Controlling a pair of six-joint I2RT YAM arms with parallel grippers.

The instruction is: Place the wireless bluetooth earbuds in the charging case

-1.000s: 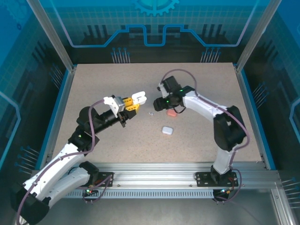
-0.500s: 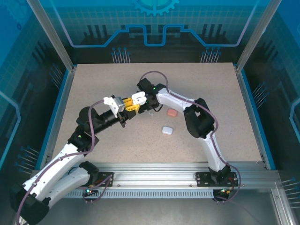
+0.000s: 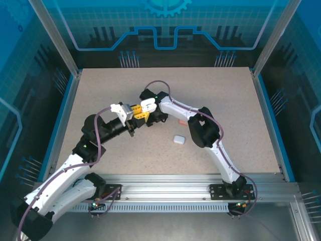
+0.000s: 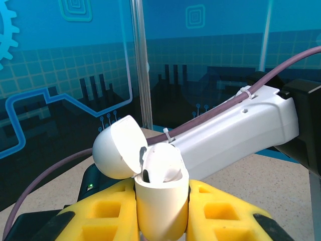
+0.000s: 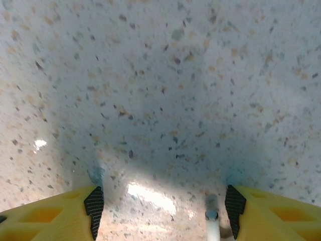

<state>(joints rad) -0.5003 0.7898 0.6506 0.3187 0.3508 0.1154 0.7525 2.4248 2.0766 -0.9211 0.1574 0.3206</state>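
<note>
L gripper (image 4: 161, 223) tight on case (image 4: 160, 198); R gripper (image 5: 163, 206) jaws apart.

I see the white charging case (image 4: 161, 206) held upright in the left pincer (image 3: 142, 111). Its round lid (image 4: 116, 148) is swung open to the left, and one white earbud (image 4: 163, 163) sits in its mouth, rounded head up. A second white case (image 3: 179, 139) lies closed on the bench (image 3: 100, 90), and the right wrist view shows the thin white stem of another earbud (image 5: 212, 225) lying on the bench.

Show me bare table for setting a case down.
Free table: far right and far left corners, plus the near strip between the loose white case and the rail. Crowded: the centre, around the left gripper and right gripper.
</note>
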